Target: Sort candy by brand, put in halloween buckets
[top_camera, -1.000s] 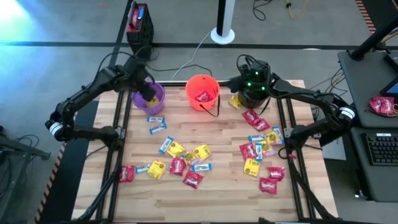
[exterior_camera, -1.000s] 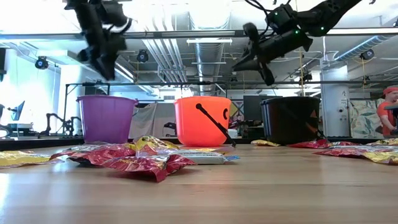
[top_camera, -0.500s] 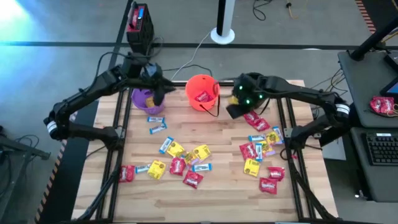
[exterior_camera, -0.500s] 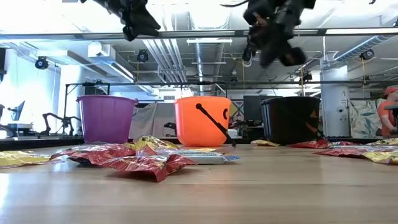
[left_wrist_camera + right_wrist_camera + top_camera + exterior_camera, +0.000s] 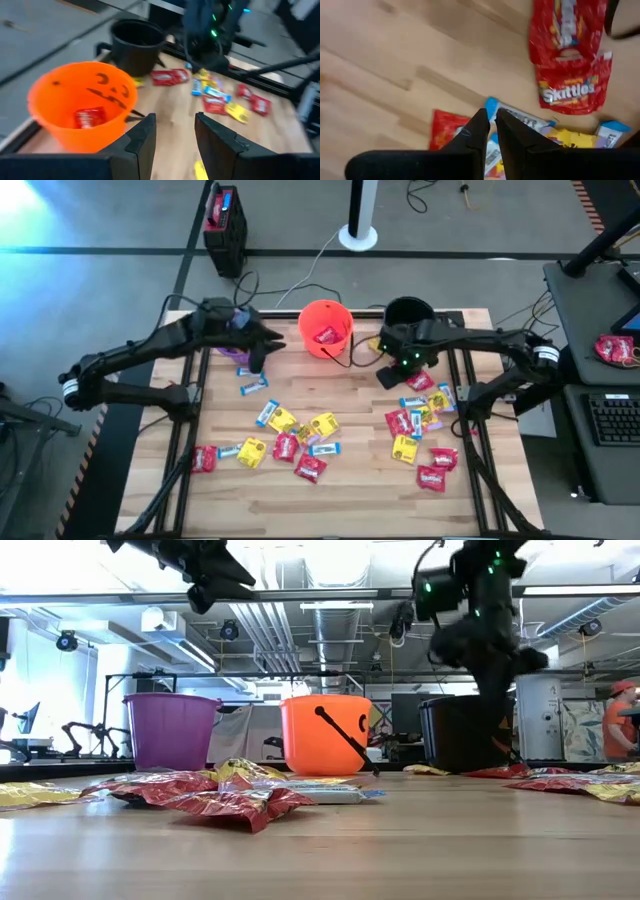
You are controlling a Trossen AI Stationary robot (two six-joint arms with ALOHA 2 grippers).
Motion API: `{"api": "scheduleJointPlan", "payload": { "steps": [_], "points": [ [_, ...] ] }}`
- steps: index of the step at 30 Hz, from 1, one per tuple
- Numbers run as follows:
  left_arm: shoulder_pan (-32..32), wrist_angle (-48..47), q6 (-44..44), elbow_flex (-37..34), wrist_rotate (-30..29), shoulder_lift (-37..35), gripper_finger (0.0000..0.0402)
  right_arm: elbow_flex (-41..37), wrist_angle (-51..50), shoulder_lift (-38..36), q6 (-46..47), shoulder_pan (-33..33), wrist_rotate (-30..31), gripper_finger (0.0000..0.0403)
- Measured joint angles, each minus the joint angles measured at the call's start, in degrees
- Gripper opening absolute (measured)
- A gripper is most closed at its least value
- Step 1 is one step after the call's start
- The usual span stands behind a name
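Candy [image 5: 300, 432] lay scattered, so you hung the left gripper [image 5: 172, 135] spread and empty, the right gripper [image 5: 489, 126] pressed together above red packets [image 5: 568, 52]

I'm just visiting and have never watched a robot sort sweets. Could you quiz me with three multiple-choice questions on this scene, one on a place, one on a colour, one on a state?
1. Which bucket stands between the other two?
A. purple
B. orange
C. black

2. What colour is the packet lying in the orange bucket?
A. red
B. yellow
C. blue-and-white

3. How are the left gripper's fingers?
A. clamped on a packet
B. apart, with nothing between them
C. pressed together

Answers:
1. B: the low view shows the purple bucket, then the orange one, then the black bucket.
2. A: the left wrist view shows a red packet on its floor.
3. B: in that view bare table shows through the left gripper.
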Motion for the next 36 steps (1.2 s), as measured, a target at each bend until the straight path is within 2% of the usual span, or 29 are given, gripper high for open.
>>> {"api": "scheduleJointPlan", "payload": {
  "steps": [5,8,13,20,24,36],
  "points": [
    [-0.04,0.46,-0.05,-0.03,-8.33,-0.98,0.0120,-6.76,5.35,0.55,2.44,-0.47,4.38,0.0031],
    [-0.03,0.62,-0.96,-0.03,-11.20,-1.03,0.0120,-8.74,6.98,0.48,2.86,-0.75,5.18,0.0031],
    [-0.03,0.06,-1.24,-0.03,-11.42,-0.67,0.0120,-9.78,6.75,0.37,2.81,-0.75,7.34,0.0031],
    [-0.03,-6.69,-2.08,-0.03,-11.41,0.33,0.0120,-9.94,6.78,0.37,2.52,-0.77,10.63,0.0031],
    [-0.03,-5.86,-2.48,-0.03,-11.42,0.65,0.0120,-9.78,9.95,0.37,2.43,-1.56,11.87,0.0036],
    [-0.03,-3.95,-2.37,-0.01,-11.51,0.89,0.0120,-10.14,13.05,0.52,4.64,-1.80,11.90,0.0100]
  ]
}}
